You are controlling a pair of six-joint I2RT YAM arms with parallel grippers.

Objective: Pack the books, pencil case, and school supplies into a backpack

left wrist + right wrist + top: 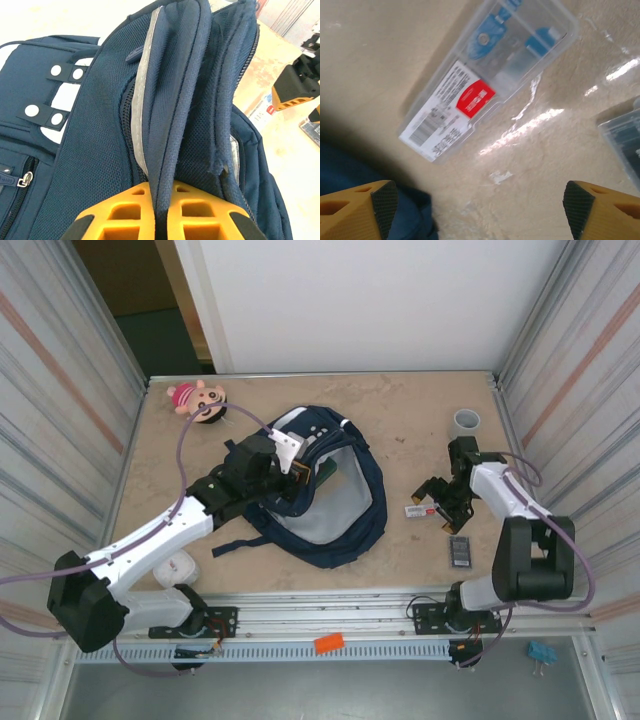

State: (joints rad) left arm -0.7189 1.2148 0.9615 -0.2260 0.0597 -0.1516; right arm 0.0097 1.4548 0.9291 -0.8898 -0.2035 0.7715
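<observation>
Left gripper [162, 202] clamped on the rim of the large navy blue fabric backpack [372, 502], propping it open, right gripper [480, 205] spread wide over the clear plastic white-and-red-labelled pack [485, 85] just right of it; that pack and the nearer dark grey flat device [459, 551] are not yet packed

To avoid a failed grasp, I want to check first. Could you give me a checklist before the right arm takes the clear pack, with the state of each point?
1. Left gripper shut on backpack rim: ok.
2. Backpack mouth open: ok.
3. Right gripper open: ok.
4. Pack flat on table, nothing on it: ok.
5. Pack between right fingers: not ok, it lies beyond the tips.
6. Calculator apart from pack: ok.
</observation>
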